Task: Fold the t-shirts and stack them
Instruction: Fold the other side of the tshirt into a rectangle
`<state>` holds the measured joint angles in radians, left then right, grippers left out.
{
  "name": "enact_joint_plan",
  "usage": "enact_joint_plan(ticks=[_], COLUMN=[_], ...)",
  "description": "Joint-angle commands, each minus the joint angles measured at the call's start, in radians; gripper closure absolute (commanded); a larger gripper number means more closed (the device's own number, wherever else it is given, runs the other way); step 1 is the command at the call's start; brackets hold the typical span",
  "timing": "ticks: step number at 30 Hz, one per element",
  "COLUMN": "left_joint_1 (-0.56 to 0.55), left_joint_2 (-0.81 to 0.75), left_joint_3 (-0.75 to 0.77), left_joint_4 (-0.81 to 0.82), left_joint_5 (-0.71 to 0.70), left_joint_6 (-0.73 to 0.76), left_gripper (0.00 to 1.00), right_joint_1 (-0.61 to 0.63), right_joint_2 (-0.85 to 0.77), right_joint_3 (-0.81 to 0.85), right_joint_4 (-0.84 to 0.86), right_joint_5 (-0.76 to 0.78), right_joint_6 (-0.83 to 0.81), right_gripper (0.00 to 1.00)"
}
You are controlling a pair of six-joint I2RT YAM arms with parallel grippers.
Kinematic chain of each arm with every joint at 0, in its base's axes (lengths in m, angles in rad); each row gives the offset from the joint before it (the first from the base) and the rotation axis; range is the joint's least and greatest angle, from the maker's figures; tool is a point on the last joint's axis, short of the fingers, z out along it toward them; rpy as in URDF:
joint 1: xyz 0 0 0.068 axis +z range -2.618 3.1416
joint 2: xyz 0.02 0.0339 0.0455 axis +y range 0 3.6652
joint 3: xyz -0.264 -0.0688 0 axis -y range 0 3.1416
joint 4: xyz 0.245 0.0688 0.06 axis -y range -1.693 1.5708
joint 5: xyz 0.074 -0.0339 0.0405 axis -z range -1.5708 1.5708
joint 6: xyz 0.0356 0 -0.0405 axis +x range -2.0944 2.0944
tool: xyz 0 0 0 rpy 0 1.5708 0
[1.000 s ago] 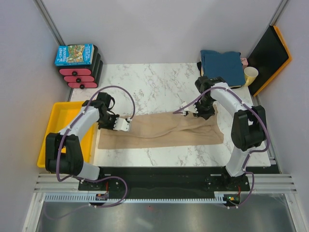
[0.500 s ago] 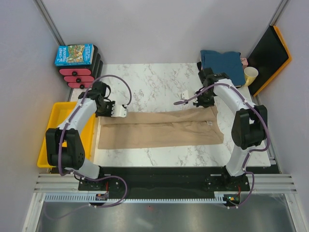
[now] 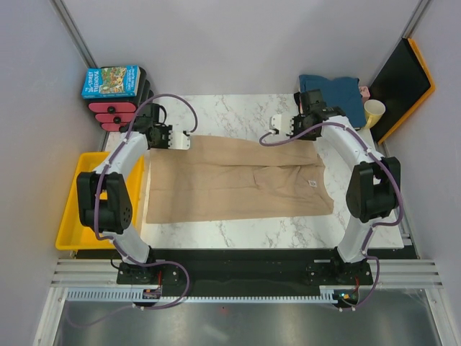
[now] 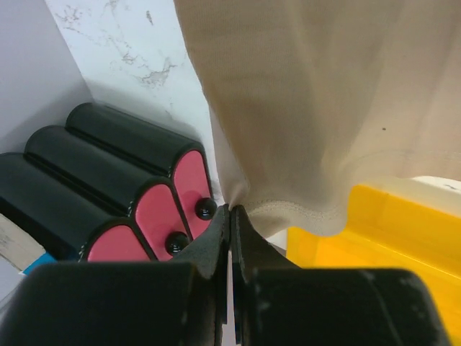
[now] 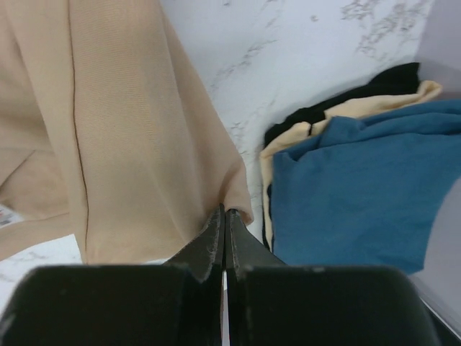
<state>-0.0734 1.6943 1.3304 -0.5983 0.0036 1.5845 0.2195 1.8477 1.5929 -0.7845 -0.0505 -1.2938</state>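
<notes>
A large tan t-shirt [image 3: 238, 180] lies spread across the marble table. My left gripper [image 3: 184, 139] is shut on its far left hem, and in the left wrist view the jaws [image 4: 230, 210] pinch the stitched edge of the tan cloth [image 4: 324, 94]. My right gripper [image 3: 276, 123] is shut on the far right edge; its tips [image 5: 225, 212] pinch a fold of the tan shirt [image 5: 130, 130]. A folded pile stands at the back right, with a teal t-shirt [image 5: 360, 194] on top, then a cream one [image 5: 288, 144] and a dark one [image 5: 338, 101].
A blue picture box [image 3: 110, 81] rests on black-and-red holders [image 4: 144, 187] at the back left. A yellow bin [image 3: 86, 180] hangs off the table's left side. A pale yellow cup [image 3: 374, 112] and a black-and-orange board [image 3: 403, 83] stand at the back right.
Both grippers have moved toward the far edge of the table, dragging the tan shirt's upper edge with them. The shirt has opened from a narrow band into a wide sheet.
</notes>
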Motion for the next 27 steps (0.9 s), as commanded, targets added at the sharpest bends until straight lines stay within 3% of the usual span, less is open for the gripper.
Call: enact_joint_plan(ticks=[1,21,27], left_joint_1=[0.006,0.007,0.014], left_joint_2=[0.028,0.047,0.039], left_joint_3=[0.073,0.001,-0.03], left_joint_4=[0.072,0.111,0.12], left_joint_5=[-0.025,-0.057,-0.054], left_joint_6=[-0.001,0.005,0.008], left_gripper=[0.98,0.98,0.98], right_joint_1=[0.0,-0.002,-0.002], right_joint_2=[0.01,0.068,0.035], right_joint_3=[0.044,0.019,0.012], right_joint_4=[0.165,0.502,0.449], right_joint_5=[0.029,0.12,0.061], right_joint_6=[0.051,0.099,0.099], right_gripper=[1.0,1.0,1.0])
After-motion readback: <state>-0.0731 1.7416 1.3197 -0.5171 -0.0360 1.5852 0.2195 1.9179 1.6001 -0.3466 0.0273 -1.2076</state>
